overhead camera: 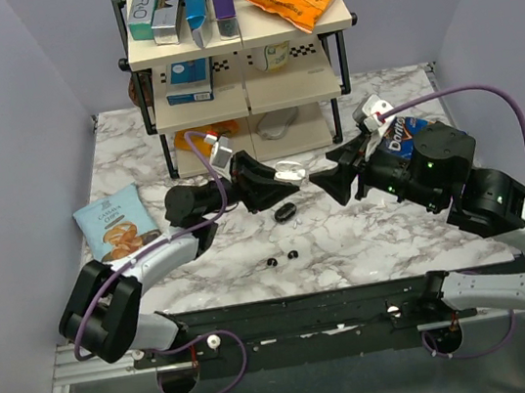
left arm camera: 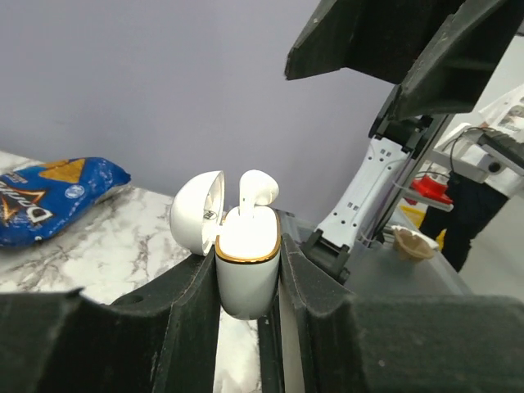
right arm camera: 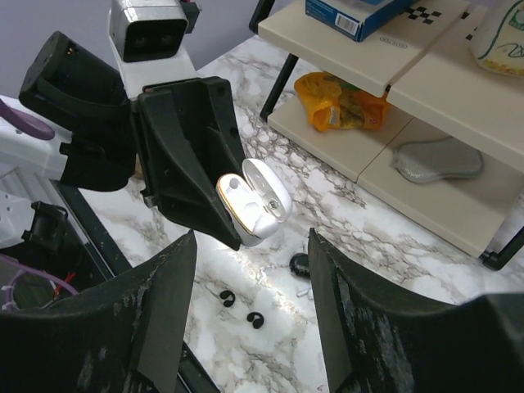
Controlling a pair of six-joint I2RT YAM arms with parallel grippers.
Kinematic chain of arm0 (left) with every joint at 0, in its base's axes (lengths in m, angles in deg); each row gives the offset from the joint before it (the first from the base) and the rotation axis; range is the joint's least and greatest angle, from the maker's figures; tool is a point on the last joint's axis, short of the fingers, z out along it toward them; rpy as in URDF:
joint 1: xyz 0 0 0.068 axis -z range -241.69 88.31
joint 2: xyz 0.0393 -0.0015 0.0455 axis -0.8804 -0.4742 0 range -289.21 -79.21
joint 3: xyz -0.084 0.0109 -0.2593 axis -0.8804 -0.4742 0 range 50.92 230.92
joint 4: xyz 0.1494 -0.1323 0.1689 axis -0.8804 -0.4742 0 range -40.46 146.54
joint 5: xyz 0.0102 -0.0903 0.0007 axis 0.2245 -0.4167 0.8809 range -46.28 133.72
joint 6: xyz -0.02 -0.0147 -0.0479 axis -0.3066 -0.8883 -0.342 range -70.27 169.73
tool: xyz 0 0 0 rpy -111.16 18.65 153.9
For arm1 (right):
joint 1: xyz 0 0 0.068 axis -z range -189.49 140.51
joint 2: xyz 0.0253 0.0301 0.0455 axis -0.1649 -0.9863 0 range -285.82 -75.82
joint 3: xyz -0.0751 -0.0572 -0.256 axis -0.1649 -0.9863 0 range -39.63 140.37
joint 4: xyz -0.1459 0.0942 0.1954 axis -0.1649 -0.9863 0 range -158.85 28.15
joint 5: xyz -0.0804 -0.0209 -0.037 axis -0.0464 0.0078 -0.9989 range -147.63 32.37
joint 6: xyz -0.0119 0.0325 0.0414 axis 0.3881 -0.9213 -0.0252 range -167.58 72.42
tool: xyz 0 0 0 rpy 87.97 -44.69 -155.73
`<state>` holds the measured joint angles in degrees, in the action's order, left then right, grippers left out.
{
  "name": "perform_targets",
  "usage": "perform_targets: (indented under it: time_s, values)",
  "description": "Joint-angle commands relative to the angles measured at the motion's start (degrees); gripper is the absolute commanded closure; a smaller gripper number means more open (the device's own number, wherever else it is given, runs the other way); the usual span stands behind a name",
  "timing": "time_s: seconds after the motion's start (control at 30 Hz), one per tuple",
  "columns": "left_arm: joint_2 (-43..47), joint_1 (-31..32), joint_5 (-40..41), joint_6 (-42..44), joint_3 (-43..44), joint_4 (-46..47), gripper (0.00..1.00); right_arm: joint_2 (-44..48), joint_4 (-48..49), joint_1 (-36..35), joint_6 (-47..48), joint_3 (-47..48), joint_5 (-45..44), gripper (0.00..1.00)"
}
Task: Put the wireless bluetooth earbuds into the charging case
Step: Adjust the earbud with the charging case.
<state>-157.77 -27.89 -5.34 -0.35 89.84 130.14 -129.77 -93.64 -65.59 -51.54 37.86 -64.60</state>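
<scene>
**White bud in the case, R end effector open and empty**

L end effector (left arm camera: pixel 250 286) was clamped on the white case (left arm camera: pixel 246 266) by its sides, holding it up off the counter (overhead camera: pixel 366 230) w/ the lid (left arm camera: pixel 196 214) flipped back. A white bud (left arm camera: pixel 256 190) stood stem-down in one well, its head riding clear above the gold rim (left arm camera: pixel 248 255). R end effector (right arm camera: pixel 252 246) faced the case from close by, jaws wide, nothing betw. them.

Step, as I read it: one bud dropped in but prob. not fully home. Next move looked like a light press on the bud's head w/ one R fingertip, straight down the well's axis, while L kept its clamp. From the R wrist view the 2nd well looked empty, tho too small to be sure.

On the counter two black buds (overhead camera: pixel 272 261) lay loose near each other, w/ a black case (overhead camera: pixel 285 213) a bit beyond them. Couldn't tell if that case was open or shut. Could be a set left to do. The buds were tiny, rounded and glossy, so a pinch there would want narrow jaws and care vs. them squirting out.

Materials: the white case was smooth, hard-looking, egg-shaped and glossy, w/ a thin gold band at the mouth. Likely slick against the matte black fingers. Counter was flat, marble-patterned, w/ a sheen.
</scene>
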Motion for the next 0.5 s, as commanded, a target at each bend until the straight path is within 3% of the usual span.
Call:
perform_targets:
  time_s: [0.0, 0.17, 0.47]
  values:
    - [2.01, -0.23, -2.97, -3.97, 1.25, 23.16, 1.0, -0.45, 1.2, -0.33, 0.89, -0.59, -1.55, 0.34]
    - [3.07, -0.23, -2.63, -3.36, 0.99, 23.16, 1.0, 0.69, 2.69, 0.11, -1.12, -1.64, -2.1, 0.34]
    - [5.53, -0.23, 0.63, 1.57, -0.51, 23.08, 1.0, -1.5, 3.84, 4.77, -14.74, 0.2, 13.81, 0.32]
